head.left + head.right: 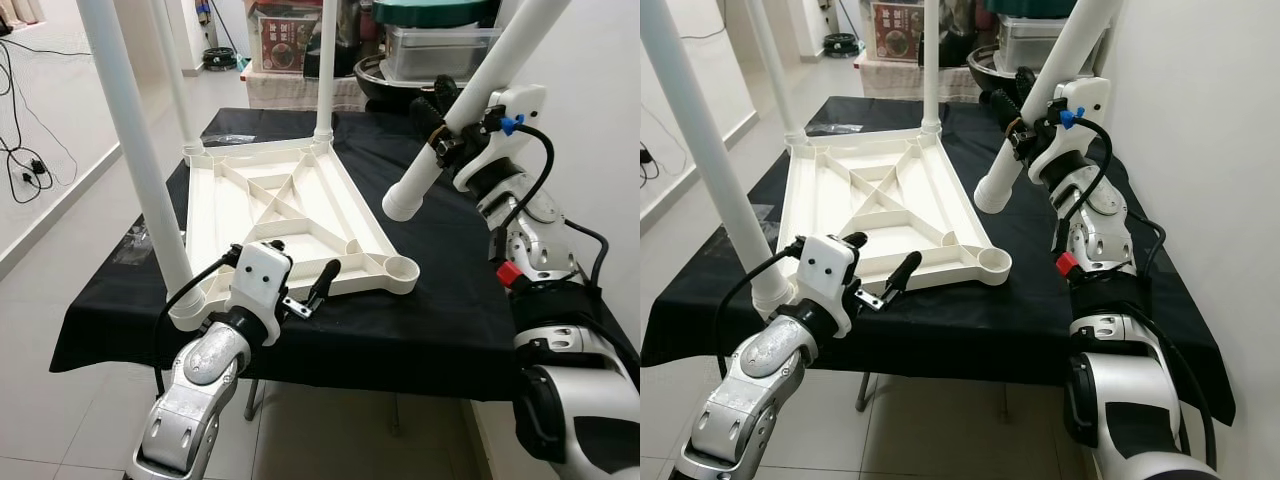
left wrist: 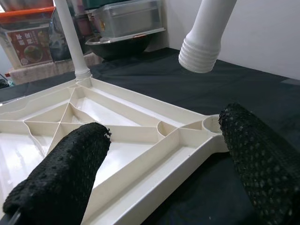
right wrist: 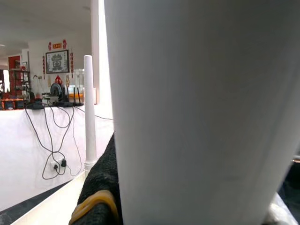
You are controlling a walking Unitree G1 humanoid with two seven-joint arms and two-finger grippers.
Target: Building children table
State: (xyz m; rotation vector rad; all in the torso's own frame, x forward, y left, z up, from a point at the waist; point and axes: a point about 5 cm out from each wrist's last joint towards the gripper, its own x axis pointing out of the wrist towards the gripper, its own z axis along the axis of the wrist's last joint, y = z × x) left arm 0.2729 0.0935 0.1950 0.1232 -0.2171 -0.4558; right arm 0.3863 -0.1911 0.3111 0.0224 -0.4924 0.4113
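While right gripper (image 1: 437, 128) grips leg (image 1: 470, 100), boxes (image 1: 430, 40) behind

No readable text. Red box (image 1: 283, 42) behind table (image 1: 440, 310): printed label, characters too small to make out. Framed picture (image 3: 57, 61) and red signs on far wall: illegible.

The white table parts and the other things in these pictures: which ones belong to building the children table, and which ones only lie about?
Belonging to the job:
- upturned table top with three legs already standing in it
- loose table leg, held by the right gripper
- empty corner socket
- left gripper, open at the table top's near edge

Lying about:
- plastic storage box
- dark bowl
- cables on the wall
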